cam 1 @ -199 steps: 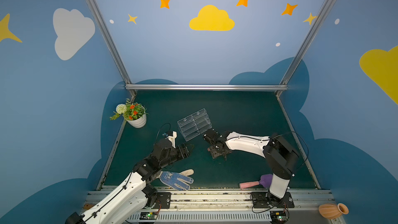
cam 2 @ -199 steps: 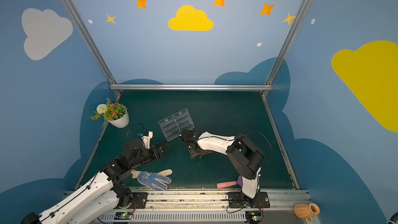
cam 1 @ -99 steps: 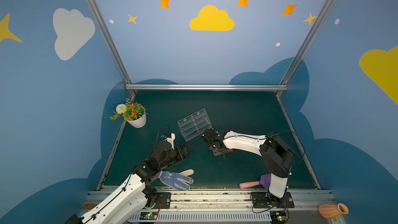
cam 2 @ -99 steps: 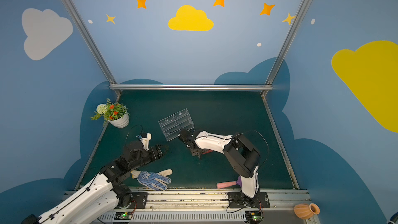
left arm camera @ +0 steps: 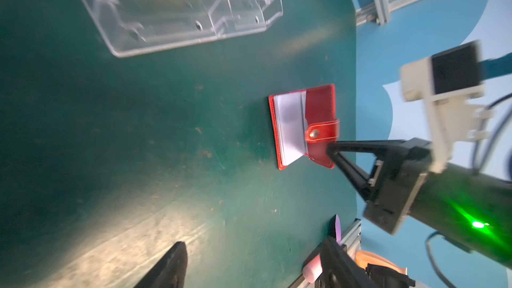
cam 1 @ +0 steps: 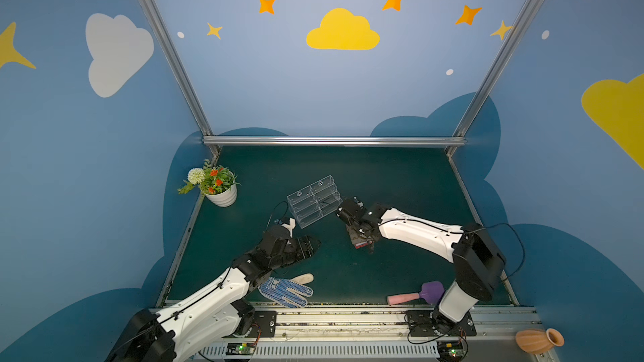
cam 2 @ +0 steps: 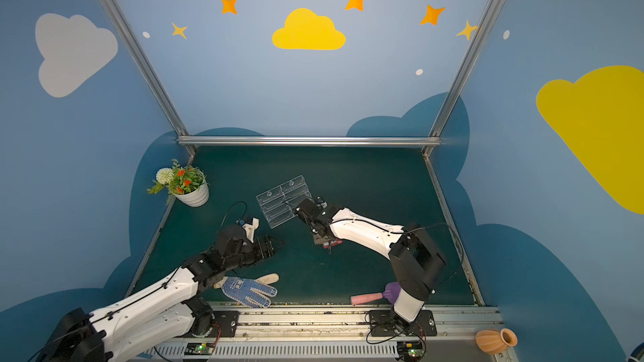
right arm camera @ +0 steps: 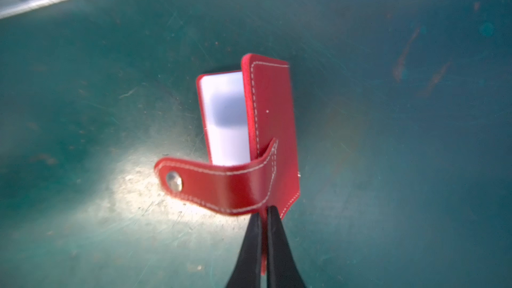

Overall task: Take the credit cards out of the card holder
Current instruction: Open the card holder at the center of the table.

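A: Where is the card holder [left arm camera: 321, 103]?

B: On the green mat [cam 1: 383, 175], near the middle. It is close to the clear acrylic stand [cam 1: 315, 201] but apart from it, on the side nearer the robot's base. In both top views it shows only as a small red patch under the right arm's wrist.

A: Open or folded?

B: Partly open. Its lower half lies flat on the mat. The red cover [right arm camera: 273, 112] is tilted up, and the pale sleeves [right arm camera: 224, 117] show beneath it. The snap strap [right arm camera: 221, 187] hangs loose, unfastened.

A: And the right gripper [right arm camera: 263, 214]?

B: Its 2 jaws are pressed together on the edge of the cover, just beside where the strap is stitched on.

A: The left gripper [left arm camera: 255, 242]?

B: Its jaws stand wide apart with nothing between them. It is above the mat, well apart from the card holder and pointing towards it.

A: Any credit cards to see?

B: The sleeves are blurred, so I cannot tell what they hold.
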`<action>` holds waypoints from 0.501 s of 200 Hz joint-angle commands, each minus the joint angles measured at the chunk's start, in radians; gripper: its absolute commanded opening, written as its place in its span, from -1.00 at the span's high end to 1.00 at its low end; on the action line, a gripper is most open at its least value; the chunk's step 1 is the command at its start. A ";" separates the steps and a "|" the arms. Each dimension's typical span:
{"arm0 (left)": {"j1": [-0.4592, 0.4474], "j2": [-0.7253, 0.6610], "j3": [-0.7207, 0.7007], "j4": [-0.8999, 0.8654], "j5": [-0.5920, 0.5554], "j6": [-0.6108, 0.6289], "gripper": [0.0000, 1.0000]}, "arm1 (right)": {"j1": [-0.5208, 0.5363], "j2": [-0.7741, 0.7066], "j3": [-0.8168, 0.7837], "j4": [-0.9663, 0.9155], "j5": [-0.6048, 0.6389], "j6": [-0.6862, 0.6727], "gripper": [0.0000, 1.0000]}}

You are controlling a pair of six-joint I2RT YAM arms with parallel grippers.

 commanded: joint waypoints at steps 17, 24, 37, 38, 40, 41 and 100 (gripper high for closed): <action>-0.056 0.174 0.054 0.179 0.002 -0.061 -0.49 | -0.079 -0.103 -0.112 0.056 -0.097 0.040 1.00; -0.060 0.213 0.066 0.207 0.009 -0.078 -0.48 | -0.099 -0.128 -0.141 0.080 -0.125 0.046 1.00; -0.065 0.292 0.097 0.237 0.015 -0.106 -0.48 | -0.138 -0.177 -0.199 0.120 -0.170 0.057 1.00; -0.067 0.301 0.099 0.239 0.017 -0.107 -0.48 | -0.141 -0.180 -0.204 0.123 -0.172 0.057 1.00; -0.070 0.315 0.104 0.245 0.019 -0.111 -0.48 | -0.148 -0.188 -0.212 0.128 -0.179 0.059 1.00; -0.069 0.320 0.105 0.247 0.021 -0.112 -0.48 | -0.152 -0.191 -0.217 0.132 -0.184 0.059 1.00; -0.100 0.590 0.201 0.434 0.066 -0.193 -0.46 | -0.380 -0.345 -0.425 0.205 -0.317 0.073 1.00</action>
